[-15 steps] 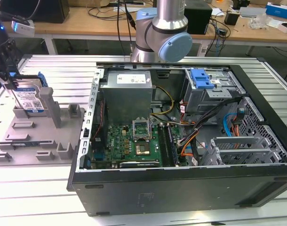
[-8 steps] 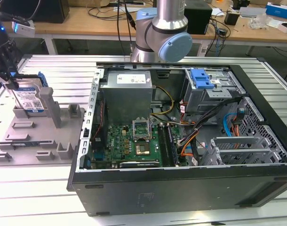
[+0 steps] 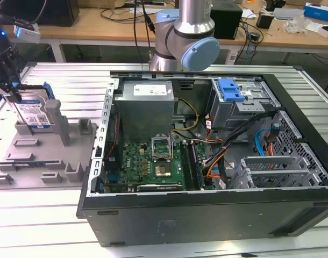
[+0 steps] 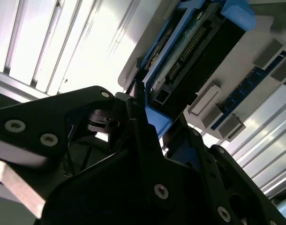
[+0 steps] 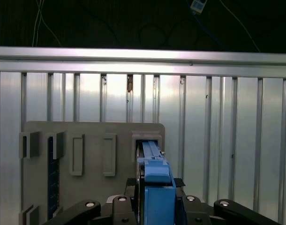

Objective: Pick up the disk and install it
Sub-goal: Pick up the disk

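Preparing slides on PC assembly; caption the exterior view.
Arm's black gripper at the silver, blue-framed hard disk standing in a grey plastic holder beside the open black computer case.

The disk (image 3: 32,112) carries a white-and-blue label; the power supply (image 3: 145,107) a white one; neither print is legible.

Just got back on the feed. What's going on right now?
The arm's gripper is over at the grey holder on the exterior view's left, away from the open computer case. It sits at the upper edge of the disk, which stands in the holder's slot, leaning slightly. In the first wrist view the disk's blue carrier lies right at the gripper. The disk is not yet lifted out, but it is clamped in the gripper.
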